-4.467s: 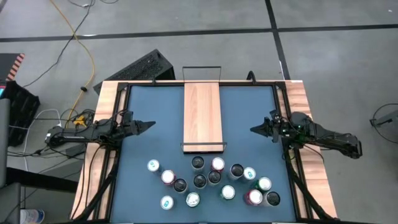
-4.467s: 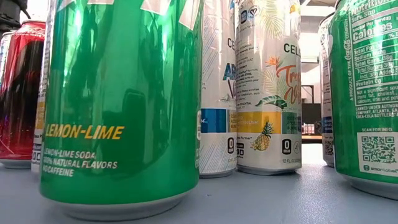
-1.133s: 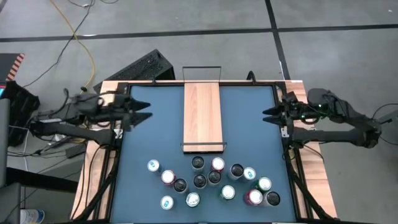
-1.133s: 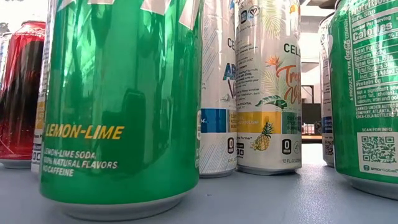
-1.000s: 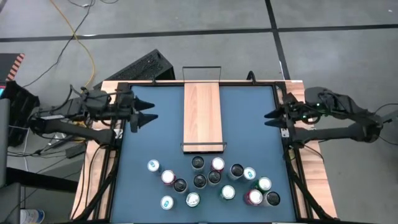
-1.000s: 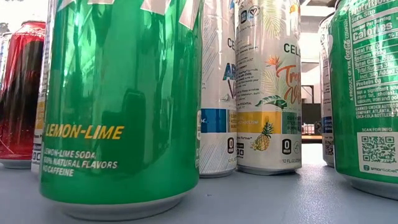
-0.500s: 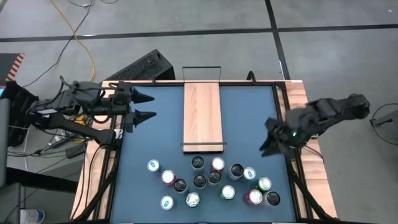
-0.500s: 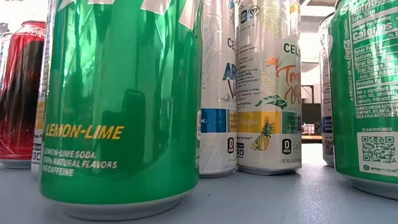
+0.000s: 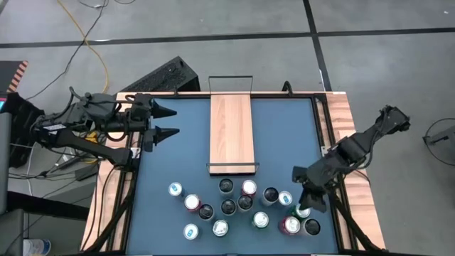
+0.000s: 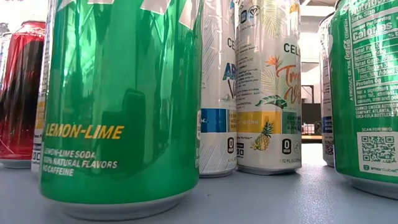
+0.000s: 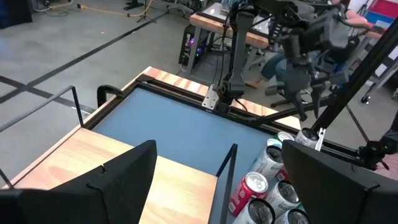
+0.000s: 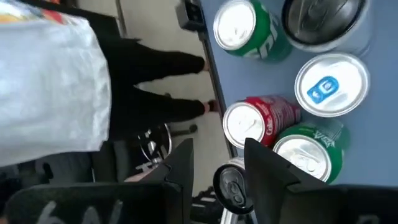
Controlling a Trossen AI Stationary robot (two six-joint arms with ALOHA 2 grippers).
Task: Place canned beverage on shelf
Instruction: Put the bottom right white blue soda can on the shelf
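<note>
The shelf (image 9: 231, 132) lies lengthwise down the middle of the blue surface (image 9: 284, 135), its plank bare, so no can has been placed on it yet. The cans (image 9: 242, 206) stand upright in a loose cluster at the near edge, just past the shelf's near wire rail, close enough that a picked can needs only a short carry. The right gripper (image 9: 304, 199) is over the right end of that cluster, pointing down at the tops; in its wrist view the fingers (image 12: 267, 168) stand a little apart with a can top (image 12: 231, 183) showing in the gap between them, and nothing is clamped. That narrow gap looks too small to pass over a can body, so I judge it would have to widen before a grasp. The left gripper (image 9: 170, 122) waits over the surface's left side beside the shelf, fingers (image 11: 118, 180) spread wide and empty, out of the right arm's way.
</note>
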